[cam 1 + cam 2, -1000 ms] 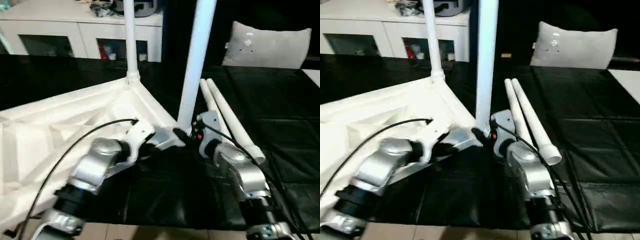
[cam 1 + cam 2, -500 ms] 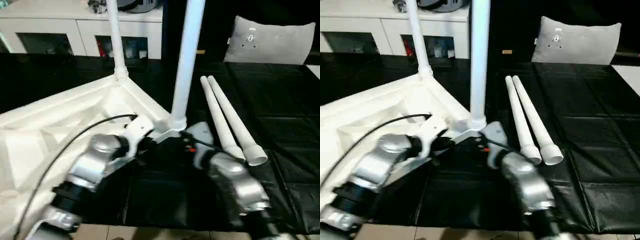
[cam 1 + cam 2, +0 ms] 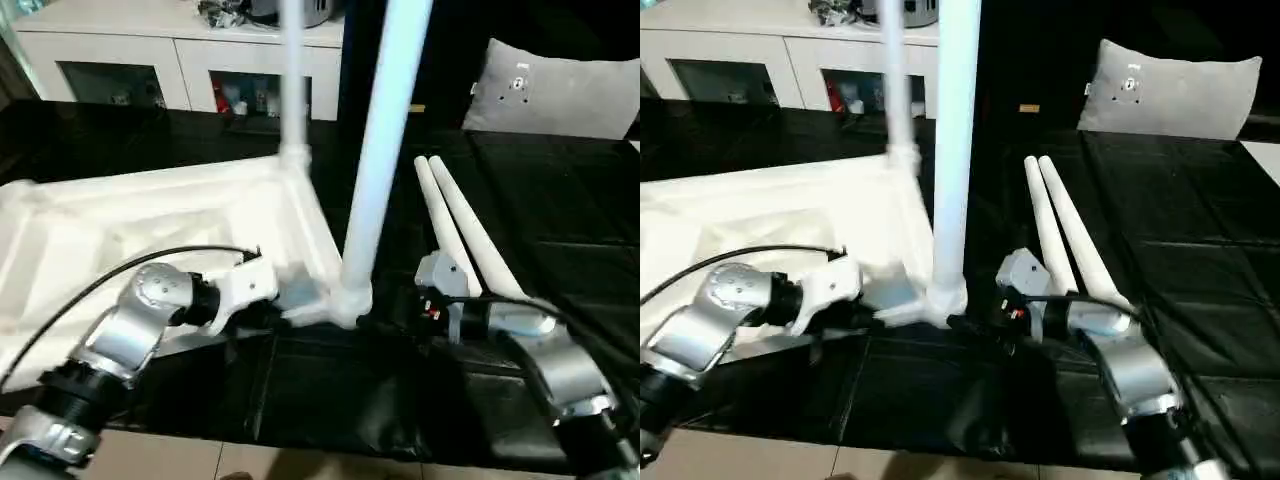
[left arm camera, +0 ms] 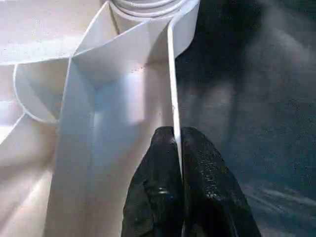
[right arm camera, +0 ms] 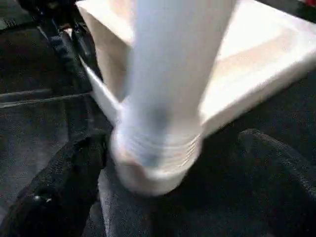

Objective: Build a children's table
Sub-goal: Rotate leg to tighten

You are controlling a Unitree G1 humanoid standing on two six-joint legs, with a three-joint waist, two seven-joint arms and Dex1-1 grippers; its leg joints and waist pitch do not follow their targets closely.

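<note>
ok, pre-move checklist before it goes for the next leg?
1. Left gripper shut on the table top's edge rib near the corner: ok.
2. Right gripper jaws spread either side of the near upright leg, not clamping it: ok.
3. Near leg standing upright in its corner socket: ok; fully seated: cannot tell.
4. Far leg standing upright in its corner: ok.
5. Two loose legs lying side by side on the black mat, beside the right arm: ok.
6. Remaining corner sockets free: cannot tell.
</note>
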